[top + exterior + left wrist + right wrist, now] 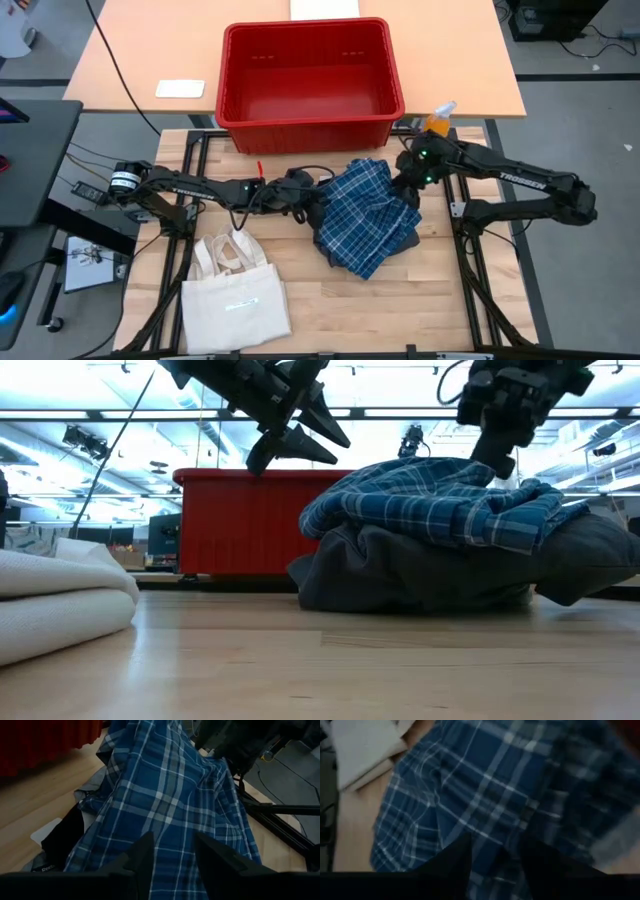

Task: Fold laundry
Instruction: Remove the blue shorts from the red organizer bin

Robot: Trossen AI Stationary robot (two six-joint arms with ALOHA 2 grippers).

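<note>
Behind plaid piece (366,215): red bin (232,100), nothing visible inside.

The right wrist view is almost filled by a blue-and-white plaid piece of soft cloth (485,805), with thin white lines and darker blue bands that cross each other. The cloth is wrinkled, and one fold runs through its lighter part. At one corner of the picture a cream canvas tote bag (365,750) lies on the light wooden table (355,830); the plaid piece reaches just beside it, and a strip of bare wood shows along the edge of the plaid. The right gripper (495,857) is directly over the plaid cloth. Its two dark jaws stand apart, with plaid cloth visible in the gap between them.
</note>
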